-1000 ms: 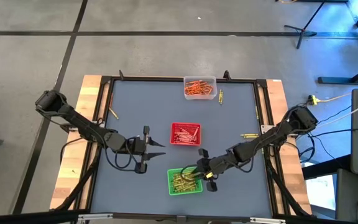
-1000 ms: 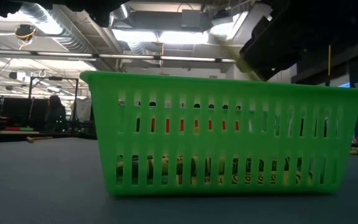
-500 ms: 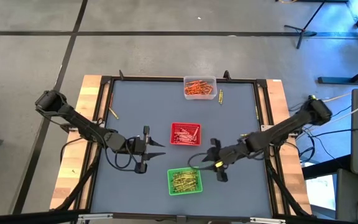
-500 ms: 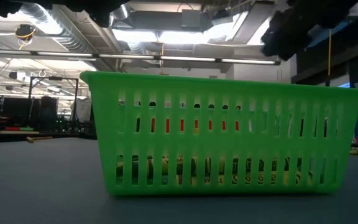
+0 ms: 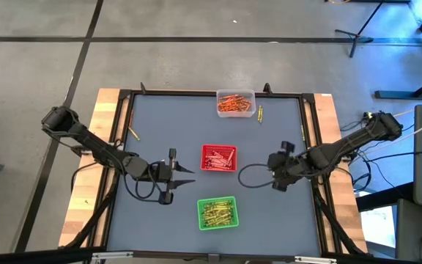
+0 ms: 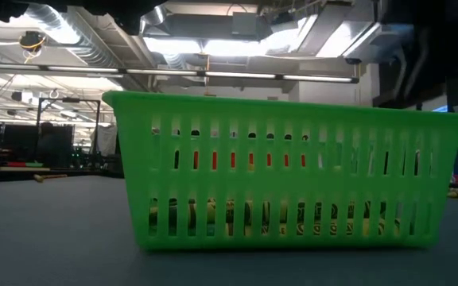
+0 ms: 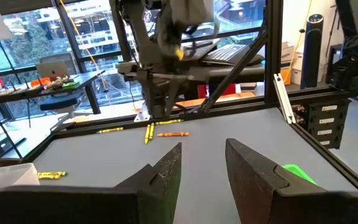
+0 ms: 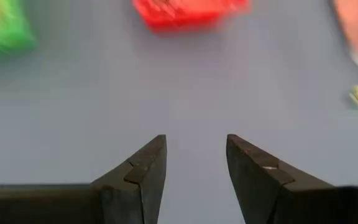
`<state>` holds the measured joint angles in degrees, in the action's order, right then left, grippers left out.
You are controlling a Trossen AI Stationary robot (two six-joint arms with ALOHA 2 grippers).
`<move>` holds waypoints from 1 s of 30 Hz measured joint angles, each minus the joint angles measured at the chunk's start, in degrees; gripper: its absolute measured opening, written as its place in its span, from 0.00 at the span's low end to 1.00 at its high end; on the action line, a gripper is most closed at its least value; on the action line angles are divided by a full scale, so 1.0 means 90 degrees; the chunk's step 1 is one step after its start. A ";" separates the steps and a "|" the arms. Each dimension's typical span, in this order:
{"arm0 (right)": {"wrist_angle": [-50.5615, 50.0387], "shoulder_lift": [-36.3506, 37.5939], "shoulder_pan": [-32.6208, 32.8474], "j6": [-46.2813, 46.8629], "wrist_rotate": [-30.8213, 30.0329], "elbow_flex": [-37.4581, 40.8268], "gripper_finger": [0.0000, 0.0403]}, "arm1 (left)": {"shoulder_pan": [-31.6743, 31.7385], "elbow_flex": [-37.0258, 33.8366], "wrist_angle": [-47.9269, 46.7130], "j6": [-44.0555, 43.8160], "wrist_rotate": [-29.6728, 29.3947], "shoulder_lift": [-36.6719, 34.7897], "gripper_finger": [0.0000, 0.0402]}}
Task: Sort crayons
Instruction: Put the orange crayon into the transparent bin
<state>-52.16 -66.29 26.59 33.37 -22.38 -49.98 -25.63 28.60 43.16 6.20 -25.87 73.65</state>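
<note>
1. One second ago the right tool (image 5: 275, 170) hung over the green tray (image 5: 217, 213); now it is at centre right of the high view, released and empty.
2. The left tool (image 5: 173, 176) stayed at centre left, fingers slightly apart, holding nothing.
3. Crayons (image 5: 218, 213) lie in the green tray, others in the red tray (image 5: 219, 158) and the clear tray (image 5: 236, 103); a few loose crayons (image 5: 294, 159) rest on the worktop (image 5: 167, 132).

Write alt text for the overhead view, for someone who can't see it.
Seen from above, a grey table holds three small trays of crayons: a clear tray of orange ones at the far edge, a red tray in the middle, and a green tray nearest. The left gripper hangs left of the red tray; the right gripper, open and empty, hangs to its right. A few loose crayons lie near the edges.
</note>
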 joint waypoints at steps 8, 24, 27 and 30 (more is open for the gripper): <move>-0.1234 -0.0123 -0.0002 0.0875 0.0538 0.0003 0.41 | 0.0000 0.0000 0.0002 0.0000 0.0000 0.0000 0.27; -0.1455 -0.0361 -0.1553 0.2402 0.2754 0.1113 0.41 | -0.0002 0.0000 0.0022 -0.0002 0.0000 0.0000 0.27; -0.1342 -0.0361 -0.1545 0.2854 0.3098 0.1407 0.41 | 0.0000 0.0000 -0.0012 -0.0006 0.0000 0.0000 0.27; -0.1063 -0.0361 -0.1545 0.3216 0.3226 0.1622 0.41 | 0.0000 0.0000 -0.0014 -0.0010 -0.0001 0.0000 0.27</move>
<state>-61.73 -69.54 12.69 62.31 6.66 -35.39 -25.63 28.60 43.03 6.11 -25.87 73.65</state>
